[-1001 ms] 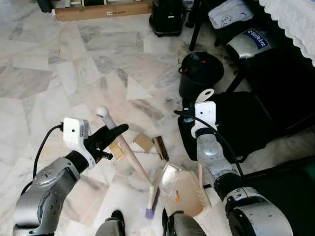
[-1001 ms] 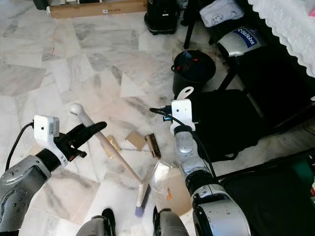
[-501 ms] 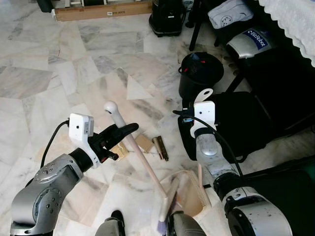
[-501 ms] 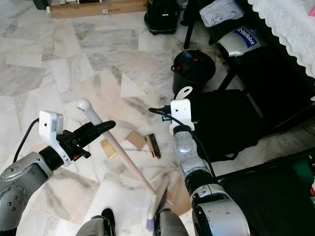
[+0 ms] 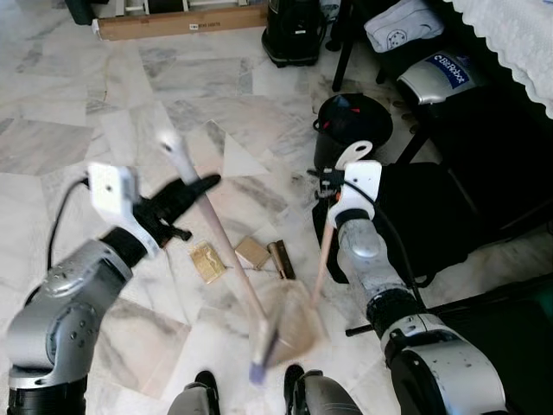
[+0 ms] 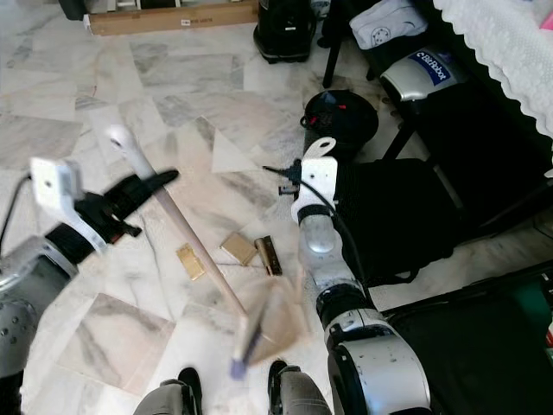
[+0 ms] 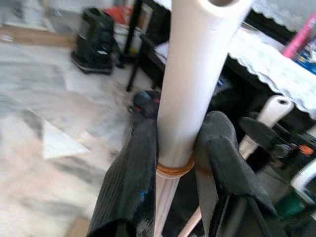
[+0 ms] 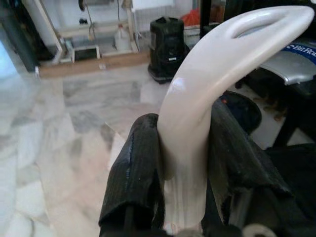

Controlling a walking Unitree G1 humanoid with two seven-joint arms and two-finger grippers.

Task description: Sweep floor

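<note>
- One broom [image 5: 220,251], with a long pale stick, held in the left gripper [image 7: 177,163].
- One dustpan [image 5: 289,316], blurry, its handle held in the right gripper [image 8: 185,163].
- Three small bits of cardboard on the floor: one flat tan piece [image 5: 208,261] at 9 o'clock from the other two, one light brown piece [image 5: 253,252], one dark piece [image 5: 281,258].
- One black bucket [image 5: 350,130].
- One long cardboard box [image 5: 181,19], at 12 o'clock, far off.
- Two robot feet [image 5: 251,399].

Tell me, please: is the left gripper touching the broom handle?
Touching. In the left wrist view the left gripper has both black fingers pressed against the white broom handle, with no gap either side.
</note>
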